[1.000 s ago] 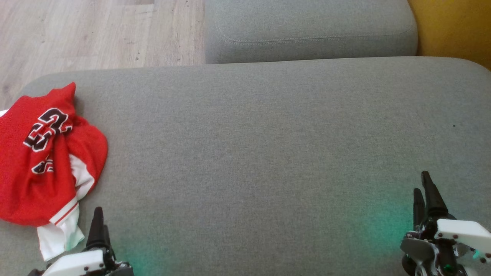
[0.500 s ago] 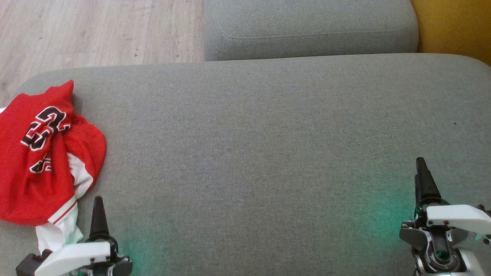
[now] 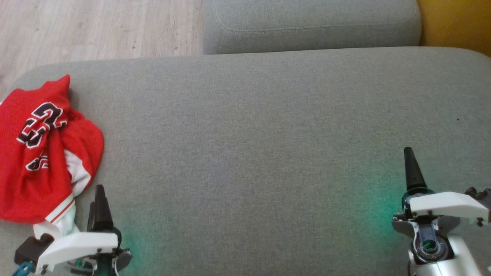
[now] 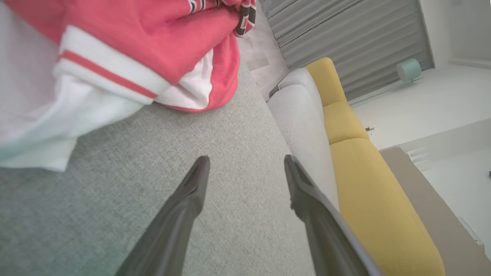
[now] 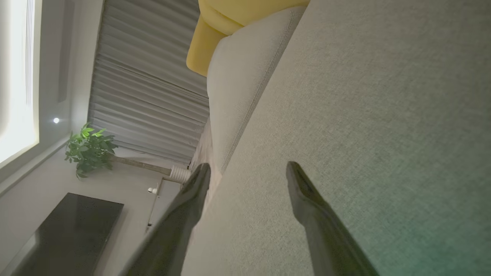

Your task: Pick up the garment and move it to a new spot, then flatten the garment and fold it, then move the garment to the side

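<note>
The garment (image 3: 42, 153) is a red jersey with black-and-white numbers and white trim, crumpled at the left end of the grey cushion (image 3: 268, 126). The left wrist view shows the garment (image 4: 126, 50) close up, its white hem resting on the cushion. My left gripper (image 3: 98, 197) hovers at the lower left, just right of the hem, open with nothing between its fingers (image 4: 191, 191). At the lower right my right gripper (image 3: 411, 168) is turned on its side over bare cushion, far from the jersey. Its fingers (image 5: 303, 191) stand apart, holding nothing.
A second grey cushion (image 3: 310, 23) lies beyond the far edge, with a yellow seat (image 3: 456, 23) to its right. Wooden floor (image 3: 96, 27) shows at the upper left. A plant (image 5: 90, 149) and a dark TV screen appear in the right wrist view.
The right gripper has moved forward and rolled onto its side. The left gripper has rolled too and edged toward the hem. The head camera has shifted a little. The jersey lies as before.
</note>
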You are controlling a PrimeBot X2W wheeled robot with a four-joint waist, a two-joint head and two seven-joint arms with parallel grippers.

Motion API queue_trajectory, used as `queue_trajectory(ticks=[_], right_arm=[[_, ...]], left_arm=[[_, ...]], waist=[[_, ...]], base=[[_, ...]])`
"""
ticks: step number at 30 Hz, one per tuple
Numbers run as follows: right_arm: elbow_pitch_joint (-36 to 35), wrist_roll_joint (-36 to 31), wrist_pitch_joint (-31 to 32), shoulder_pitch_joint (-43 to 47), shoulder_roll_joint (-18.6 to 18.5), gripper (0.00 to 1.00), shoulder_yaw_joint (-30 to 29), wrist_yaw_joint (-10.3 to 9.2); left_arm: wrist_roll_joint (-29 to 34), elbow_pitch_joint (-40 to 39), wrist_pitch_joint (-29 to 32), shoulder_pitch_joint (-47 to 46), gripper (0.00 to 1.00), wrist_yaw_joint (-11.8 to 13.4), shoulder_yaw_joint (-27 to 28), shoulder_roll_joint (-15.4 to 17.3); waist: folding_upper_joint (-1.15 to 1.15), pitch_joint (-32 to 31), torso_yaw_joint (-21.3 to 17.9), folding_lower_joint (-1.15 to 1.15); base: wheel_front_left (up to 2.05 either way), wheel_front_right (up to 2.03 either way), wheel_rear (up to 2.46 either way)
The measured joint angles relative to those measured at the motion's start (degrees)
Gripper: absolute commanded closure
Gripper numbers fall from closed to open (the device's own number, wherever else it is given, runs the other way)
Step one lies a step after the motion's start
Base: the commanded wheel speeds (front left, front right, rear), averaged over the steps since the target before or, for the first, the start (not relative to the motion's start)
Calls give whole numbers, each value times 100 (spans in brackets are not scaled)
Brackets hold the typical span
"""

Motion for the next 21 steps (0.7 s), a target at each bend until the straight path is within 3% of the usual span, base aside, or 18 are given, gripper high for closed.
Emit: queue_trajectory(ticks=[21], right_arm=[[324, -1756, -334, -535, -83, 0, 114, 0]], left_arm=[[1784, 98, -353, -412, 0, 5, -242, 153]], waist=[[0, 233, -5, 0]], base=[[0, 0, 0]])
